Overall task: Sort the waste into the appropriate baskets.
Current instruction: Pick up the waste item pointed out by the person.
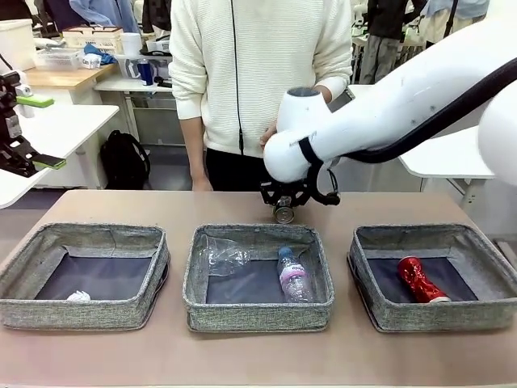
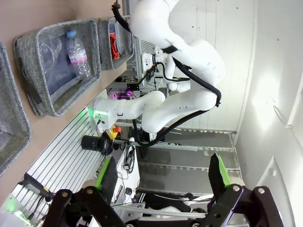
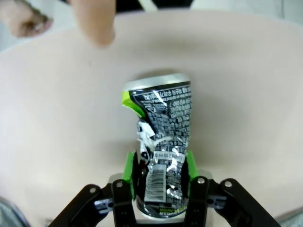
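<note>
Grey woven bins stand in a row on the surface [image 1: 242, 356]. The left bin [image 1: 32, 303] holds a white paper ball [image 1: 78, 297] near its front wall. The middle bin [image 1: 258, 315] holds a clear cup [image 1: 220, 257] on its side at the left and a bottle [image 1: 292, 275] with a pink label and blue cap at the right; the two lie near each other, apart. The right bin [image 1: 452, 311] holds a red can [image 1: 420, 281], lying flat on the dark bottom.

The right gripper [image 3: 160, 163] is positioned at the far side of the surface, just behind the middle bin. Its fingers [image 3: 129, 166] are clamped on the lower part of a dark can [image 3: 161, 142], one green pad on each side. The can is crushed and dented, with white print and a green patch near its top. In the front view, the can [image 1: 283, 213] sits under the wrist, low over the surface; contact with the surface cannot be determined.

The left gripper [image 2: 161, 175] is raised at the left side, clear of the bins. Its fingers [image 2: 106, 172] stand wide apart and hold nothing.

A person [image 1: 250, 73] in a white sweater stands at the far edge. One hand [image 3: 28, 21] is near the surface beyond the dark can.
</note>
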